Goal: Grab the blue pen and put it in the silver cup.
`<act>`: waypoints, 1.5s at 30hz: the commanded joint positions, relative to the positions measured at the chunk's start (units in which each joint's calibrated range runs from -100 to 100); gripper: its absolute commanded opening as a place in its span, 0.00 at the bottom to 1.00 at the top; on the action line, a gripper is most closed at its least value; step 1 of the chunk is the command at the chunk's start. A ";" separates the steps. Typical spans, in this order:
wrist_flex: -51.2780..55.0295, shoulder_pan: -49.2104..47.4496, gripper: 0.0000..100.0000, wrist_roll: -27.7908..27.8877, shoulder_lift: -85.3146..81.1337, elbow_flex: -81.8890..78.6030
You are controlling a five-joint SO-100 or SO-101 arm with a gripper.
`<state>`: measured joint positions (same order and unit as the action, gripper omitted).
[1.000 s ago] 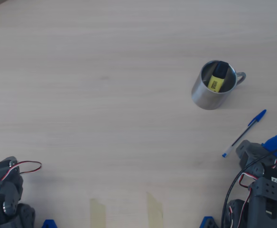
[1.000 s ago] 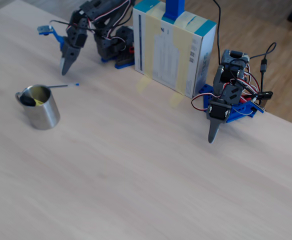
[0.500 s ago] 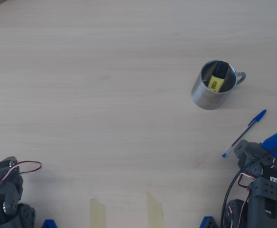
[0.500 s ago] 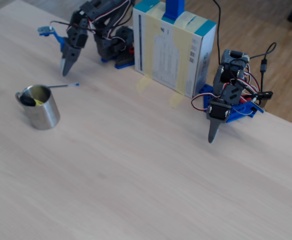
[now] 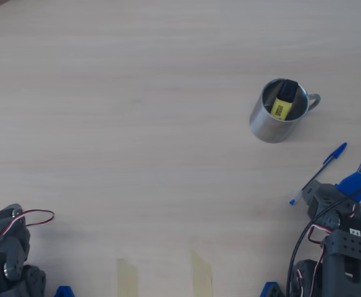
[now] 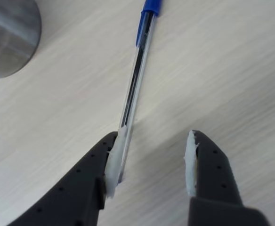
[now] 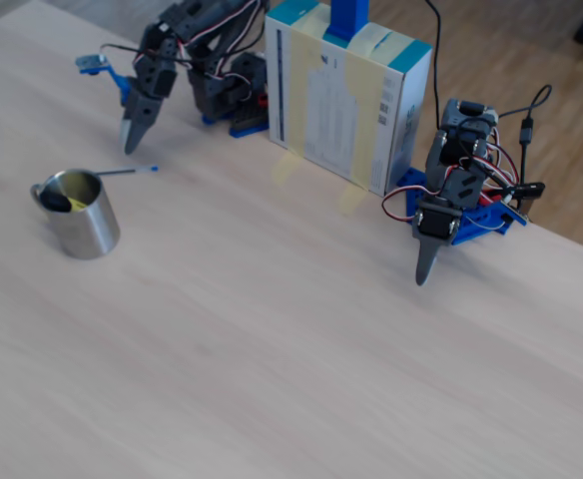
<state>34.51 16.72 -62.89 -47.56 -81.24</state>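
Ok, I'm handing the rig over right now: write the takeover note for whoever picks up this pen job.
Gripper: open, low over the table, holding nothing; its left finger sits against the pen's end in the wrist view.
Thin clear-barrelled blue pen: lying flat on the wooden table, apart from the cup.
Shiny silver steel cup: upright, with a yellow-and-black highlighter inside.
Done: approach only.
Left: centre on the pen, grasp, lift, drop into the cup.

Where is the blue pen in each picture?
Overhead view: the blue pen lies slanted at the right, below the silver cup.
Wrist view: it runs down from the top middle to the left finger; cup at top left.
Fixed view: upper left, behind the cup.
Shared landmark: the silver cup.
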 commanded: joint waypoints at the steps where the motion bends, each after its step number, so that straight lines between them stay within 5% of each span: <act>1: -1.35 -1.19 0.21 -0.09 1.84 2.65; 45: -12.07 -2.94 0.21 -0.15 20.46 5.55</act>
<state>23.67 13.63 -62.89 -28.14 -78.18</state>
